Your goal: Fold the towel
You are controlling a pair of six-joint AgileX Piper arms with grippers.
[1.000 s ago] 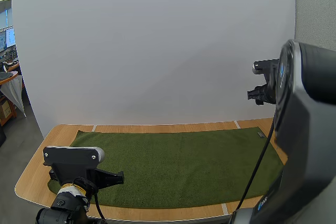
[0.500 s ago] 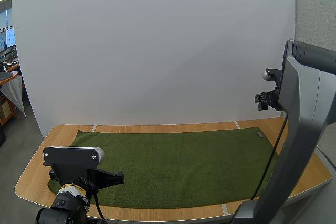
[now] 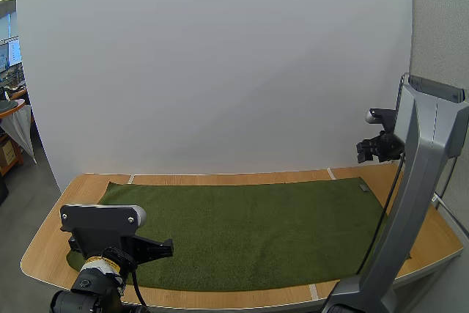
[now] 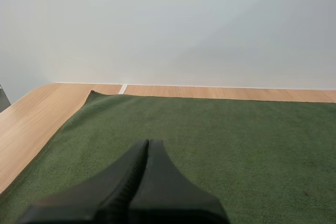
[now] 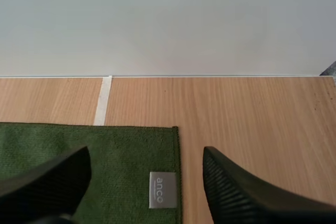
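Wooden table (image 3: pixel 45 253) with a plain white screen (image 3: pixel 220 71) standing along its far edge, and the green towel (image 3: pixel 249 229) lies flat and fully spread over most of the top (no fold in it anywhere that I can see).

Left gripper (image 4: pixel 147 145) has its fingers pressed together into one dark wedge. It is held raised over the near left part of the towel, with the cloth running out ahead of the tip and off to both sides. The towel's far left corner is ahead of that tip and a bit to the left, right by a strip of white tape (image 4: pixel 122 88) on the wood.

Right gripper (image 5: pixel 144 161) has its fingers spread wide with nothing between them. From the high view it hangs raised above the table, well clear of the cloth, over the far right end. Looking down from its wrist, the towel's far right corner lies under the gap between the two fingers, grey label (image 5: pixel 163 190) included. The towel's side edge runs closer to the one finger (image 5: pixel 231 192), which is over bare wood; the other finger is over the green.
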